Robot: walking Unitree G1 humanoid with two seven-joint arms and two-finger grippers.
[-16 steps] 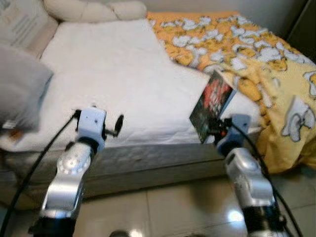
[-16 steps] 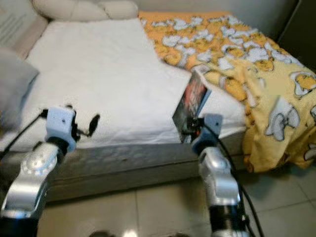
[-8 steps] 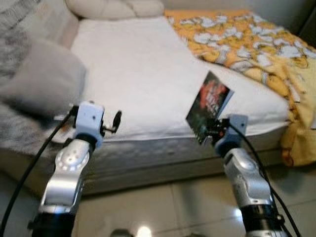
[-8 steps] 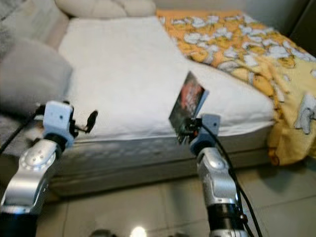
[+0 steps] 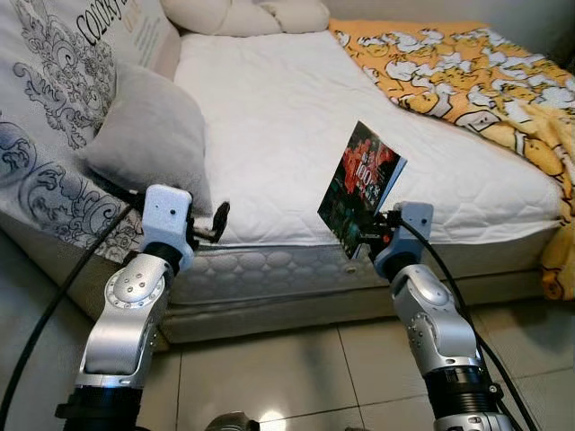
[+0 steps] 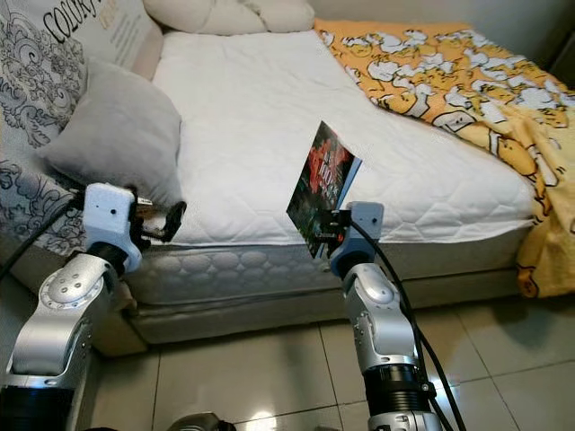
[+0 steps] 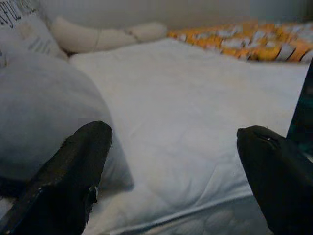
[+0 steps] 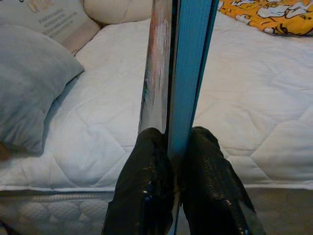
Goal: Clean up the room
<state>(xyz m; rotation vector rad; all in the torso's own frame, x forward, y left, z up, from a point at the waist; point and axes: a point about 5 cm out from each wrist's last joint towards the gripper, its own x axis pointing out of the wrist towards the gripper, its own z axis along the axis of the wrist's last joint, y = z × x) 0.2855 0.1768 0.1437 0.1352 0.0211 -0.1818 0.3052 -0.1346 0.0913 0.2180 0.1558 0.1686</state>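
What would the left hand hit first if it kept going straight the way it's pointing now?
Probably the white mattress. The left hand is open and aimed across the bed, with the grey pillow just off to one side. Depth is hard to judge, so the pillow could brush one finger.

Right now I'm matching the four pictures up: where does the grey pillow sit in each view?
Left eye view: grey pillow upper left, on the bed's edge.
Right eye view: grey pillow upper left too.
Left wrist view: pillow beside one finger.
Right wrist view: pillow beside the held book.
Shared landmark: white mattress.
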